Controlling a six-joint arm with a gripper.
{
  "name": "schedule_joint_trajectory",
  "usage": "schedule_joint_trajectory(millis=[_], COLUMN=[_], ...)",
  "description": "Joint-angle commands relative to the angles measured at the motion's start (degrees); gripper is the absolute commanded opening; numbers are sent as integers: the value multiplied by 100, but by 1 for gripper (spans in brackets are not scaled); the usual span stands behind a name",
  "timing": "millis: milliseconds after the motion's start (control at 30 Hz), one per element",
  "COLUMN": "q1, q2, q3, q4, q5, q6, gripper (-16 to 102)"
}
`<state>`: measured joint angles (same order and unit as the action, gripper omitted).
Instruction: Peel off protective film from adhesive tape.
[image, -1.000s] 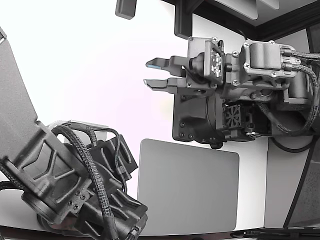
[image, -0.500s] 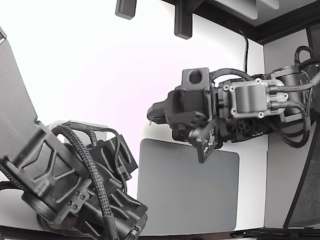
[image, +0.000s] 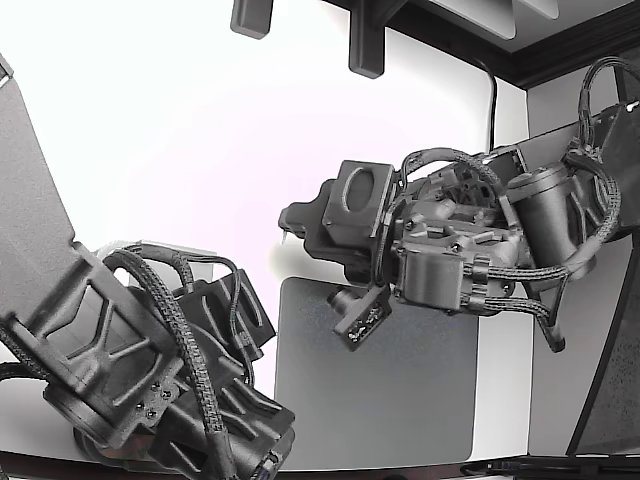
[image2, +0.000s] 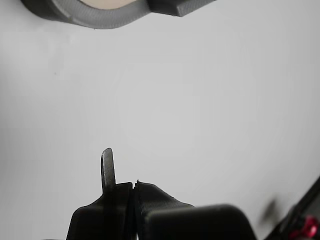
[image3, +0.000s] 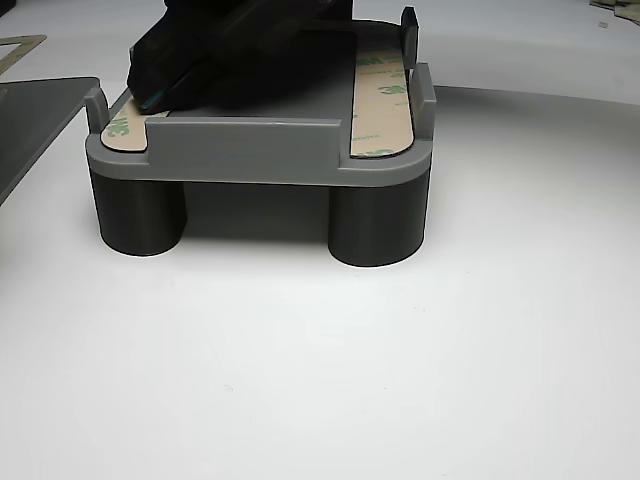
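Lying lengthwise along the right edge of the grey fixture (image3: 250, 150) in the upper middle of the other view, the tape (image3: 383, 95) is seen well apart from the tool (image2: 122, 187), whose jaws are pressed together, seemingly empty.

Green "3M" logos run along the tape strip (image3: 381, 95).

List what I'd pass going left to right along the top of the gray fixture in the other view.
Left post → left tape strip → dark gripper over the middle → right tape strip → right post.
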<state>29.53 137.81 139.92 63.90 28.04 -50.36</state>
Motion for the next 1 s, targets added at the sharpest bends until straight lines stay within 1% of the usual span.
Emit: schedule_joint_trajectory(millis=[0,167,300,400,500,667,833,967], q1=[18,97,97,360,352,352,431,448], q2=[97,422,554,536,615,396,272,149], q3=[-123,413,642,729,844,888,1239,1318], q4=[-18,-826,-1125,-1213,-1468,-1670,-2197,-2461], q5=[70,167,88,369,246,404,773,756], q6=[-325,-1063,-1468,-1468,-1644,-1564,-1635,-1731], gripper=[-12,-12,-11,-11,-11,-11,-11,-11])
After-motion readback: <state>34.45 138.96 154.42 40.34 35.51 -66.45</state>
